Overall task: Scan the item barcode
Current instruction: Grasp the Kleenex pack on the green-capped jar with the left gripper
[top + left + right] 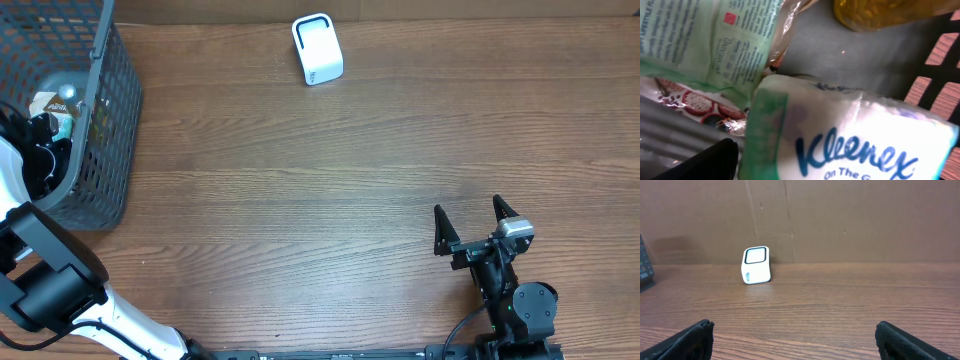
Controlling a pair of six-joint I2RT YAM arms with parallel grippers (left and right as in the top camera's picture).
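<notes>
While left hand (48, 130) sits inside basket (112, 105) — right hand (470, 222) well apart from scanner (317, 50).

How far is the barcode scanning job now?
Nothing looks done yet: no item is out of the basket. In hand: the left gripper is down inside it, close to a Kleenex pack; a grip is not visible. Left: lift the item out and show its barcode to the white scanner. The right gripper is open.

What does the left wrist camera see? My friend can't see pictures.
A white Kleenex pack with blue letters fills the view, very close, inside a grey basket. A green printed packet shows at the upper left, and something yellow at the top.
</notes>
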